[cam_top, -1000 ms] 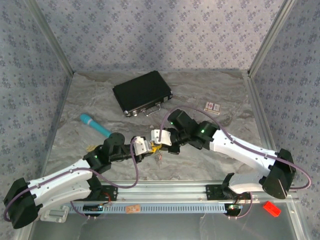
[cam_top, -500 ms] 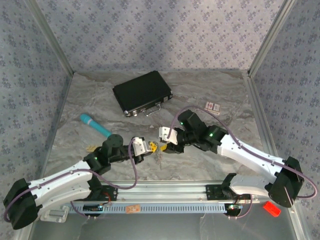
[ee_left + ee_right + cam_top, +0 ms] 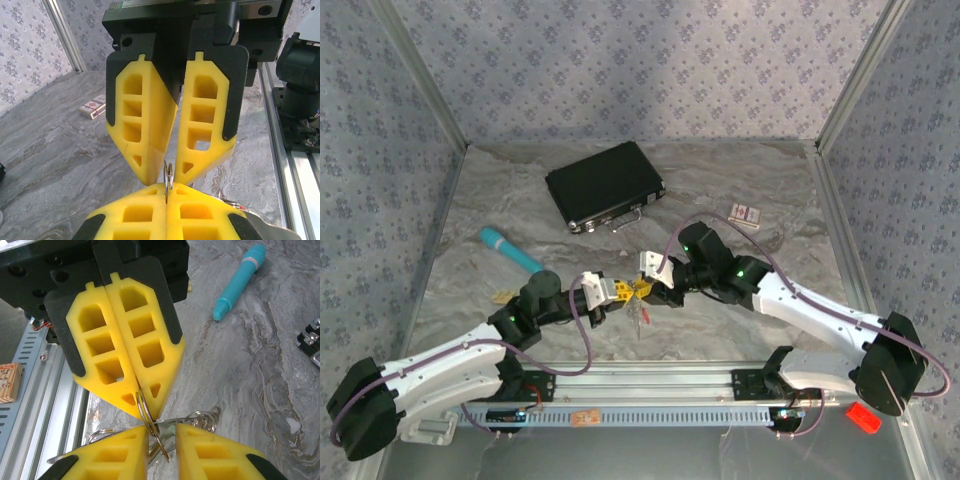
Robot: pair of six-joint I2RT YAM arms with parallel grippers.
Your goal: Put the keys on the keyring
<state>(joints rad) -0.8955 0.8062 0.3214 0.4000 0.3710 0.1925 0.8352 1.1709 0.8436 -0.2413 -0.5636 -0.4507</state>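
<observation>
The keyring [image 3: 167, 176] is a small metal split ring. My left gripper [image 3: 167, 191] is shut on it edge-on, lifted off the table. In the right wrist view the keyring [image 3: 144, 409] sticks out of the left gripper's [image 3: 146, 414] closed tips. My right gripper [image 3: 161, 429] is open, its fingers on either side of the ring's lower part, with thin metal keys [image 3: 167, 452] and further loops hanging in the gap. From above, the left gripper [image 3: 624, 292] and right gripper [image 3: 651, 288] meet tip to tip, and keys [image 3: 640, 314] dangle below them.
A black flat case [image 3: 605, 185] lies at the back. The teal pen-like stick [image 3: 510, 250] is to the left, and a small card box [image 3: 745, 213] to the right. The aluminium rail [image 3: 650, 385] runs along the near edge, with a red piece [image 3: 863, 417] beyond it.
The two grippers drew apart half a second ago and have come back together. The meeting point is slightly further right, and the keys now hang below it.
</observation>
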